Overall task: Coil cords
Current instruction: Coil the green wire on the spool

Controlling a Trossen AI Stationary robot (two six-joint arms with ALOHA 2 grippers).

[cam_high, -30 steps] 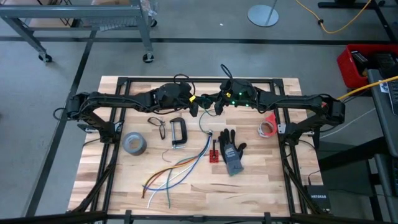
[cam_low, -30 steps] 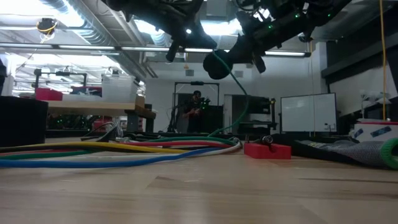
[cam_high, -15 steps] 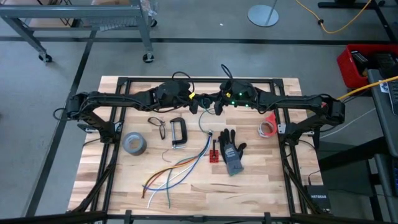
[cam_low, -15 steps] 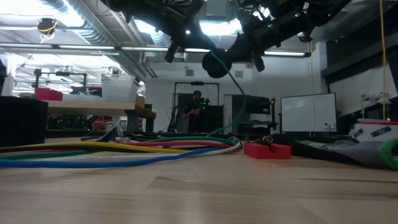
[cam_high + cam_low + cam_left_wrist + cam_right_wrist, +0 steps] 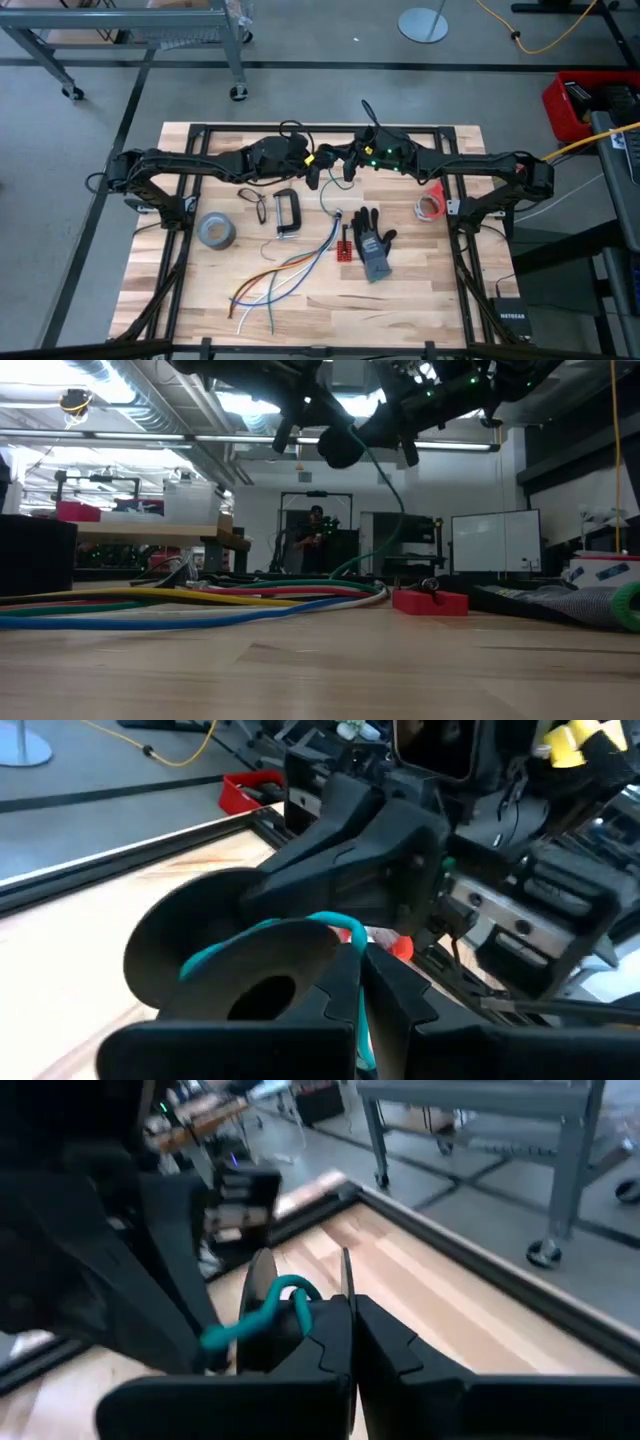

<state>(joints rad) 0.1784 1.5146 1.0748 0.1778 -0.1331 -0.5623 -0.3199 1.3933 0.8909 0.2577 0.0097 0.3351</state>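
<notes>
A dark round spool (image 5: 340, 448), doughnut-like with a hole (image 5: 262, 995), hangs high over the table's far middle between my two grippers. A thin green cord (image 5: 398, 500) runs over it and hangs down to the table (image 5: 328, 203). My left gripper (image 5: 316, 172) and my right gripper (image 5: 346, 167) meet there tip to tip, both shut. A pair of black-framed glasses (image 5: 255, 204) lies on the table left of the clamp, and no gripper touches it. My left gripper is shut on the green cord (image 5: 361, 1038), which comes out between its two fingers and arcs over the spool's rim (image 5: 300, 923). The spool sits right ahead of the fingertips, clear of the table. Whether the fingers also touch it, I cannot tell. My right gripper comes level from the table's right. A thin flange of the spool (image 5: 345, 1285) stands up right at the seam of its shut fingers, as if pinched by the rim. The green cord loops (image 5: 283, 1295) between the two flanges. The spool is lifted clear.
A grey tape roll (image 5: 217, 230), a black clamp (image 5: 286, 212), a black-and-grey glove (image 5: 374, 243), a small red board (image 5: 345, 248) and a red-and-white roll (image 5: 430, 205) lie on the table. Loose orange, blue and white wires (image 5: 280, 278) spread toward the near edge.
Both grippers have gone up a little with the spool, which has also shifted slightly toward the table's left. The green cord still hangs from it, its lower end staying on the table.
</notes>
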